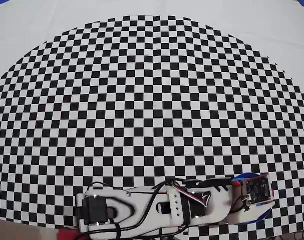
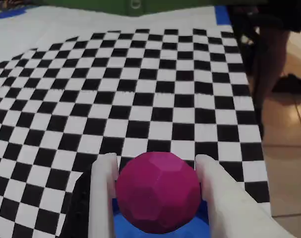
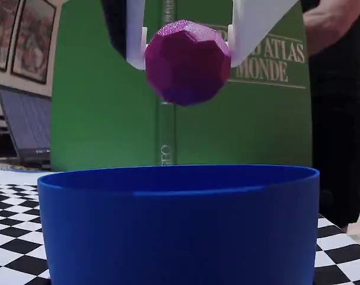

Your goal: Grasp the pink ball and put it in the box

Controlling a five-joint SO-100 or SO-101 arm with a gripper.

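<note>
A: Where is the pink ball (image 2: 157, 193)?

B: It sits between the two white fingers (image 2: 103, 198) of the gripper (image 2: 156, 166). In the wrist view one finger presses each side of the ball, and a patch of blue shows straight beneath it.

A: So the gripper is clamped on it?

B: Yes. In the fixed view the pink ball (image 3: 187, 61) hangs in the air, pinched by the gripper (image 3: 185, 50) on its left and right flanks. It is clear of the box (image 3: 180, 225), with open space between its underside and the blue rim.

A: And where does the box stand?

B: Near the bottom right corner of the checkered mat (image 1: 152, 100), as the overhead view shows it. Only slivers of the blue box (image 1: 259, 215) peek out there, because the arm (image 1: 157, 205) lies along the mat's bottom edge and its end covers most of the container. The ball itself is hidden from that camera.

A: What lies behind the box?

B: In the fixed view a large green book (image 3: 96, 107) stands upright behind it, with lettering on its cover. A laptop (image 3: 25, 127) is at the left edge of that view, and a person in dark clothes (image 3: 337, 89) stands at the right.

A: Anything more in the wrist view?

B: The checkered mat (image 2: 140, 89) stretches away ahead of the gripper. Its right edge gives way to a tiled floor (image 2: 289, 148).
</note>
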